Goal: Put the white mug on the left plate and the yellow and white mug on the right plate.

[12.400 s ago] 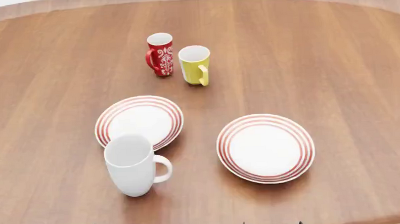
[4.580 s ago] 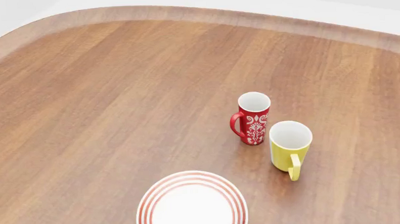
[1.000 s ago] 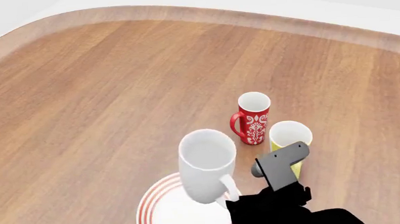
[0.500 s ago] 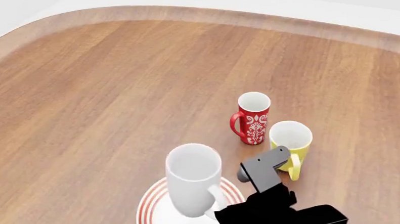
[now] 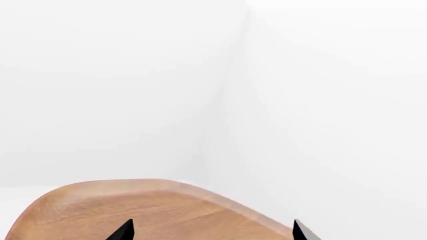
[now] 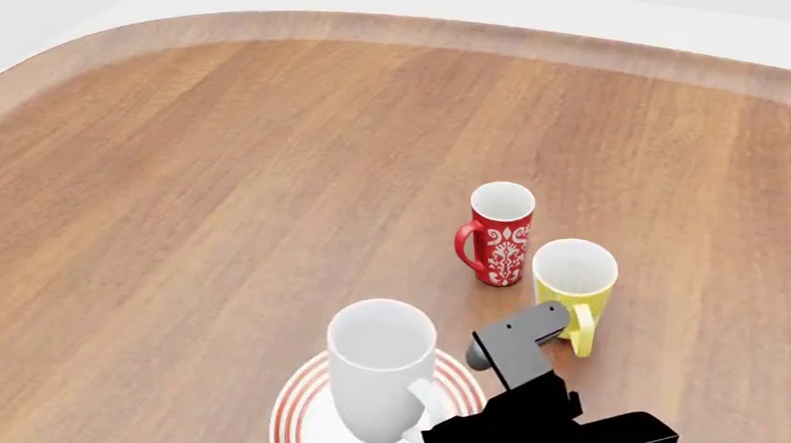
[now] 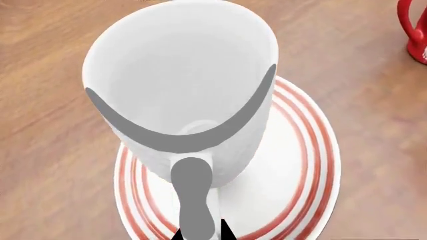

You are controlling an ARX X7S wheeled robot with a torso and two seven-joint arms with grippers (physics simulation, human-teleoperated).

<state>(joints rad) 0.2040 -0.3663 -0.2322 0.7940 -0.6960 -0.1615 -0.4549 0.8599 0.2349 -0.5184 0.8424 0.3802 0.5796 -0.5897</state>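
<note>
My right gripper [image 6: 425, 435] is closed on the handle of the white mug [image 6: 379, 367], which stands upright over the left plate [image 6: 297, 416]; the wrist view puts its base inside the red rings, but I cannot tell if it has touched down. Step in hand: placing the first mug. Next, I judge, lower until seated, release, back off along the handle without tipping it. My left gripper [image 5: 210, 232] is open, empty, facing the table's far edge. The yellow and white mug [image 6: 574, 290] waits just beside my right arm, the red mug [image 6: 499, 233] near it; both crowd the withdrawal. The right plate is out of view.
</note>
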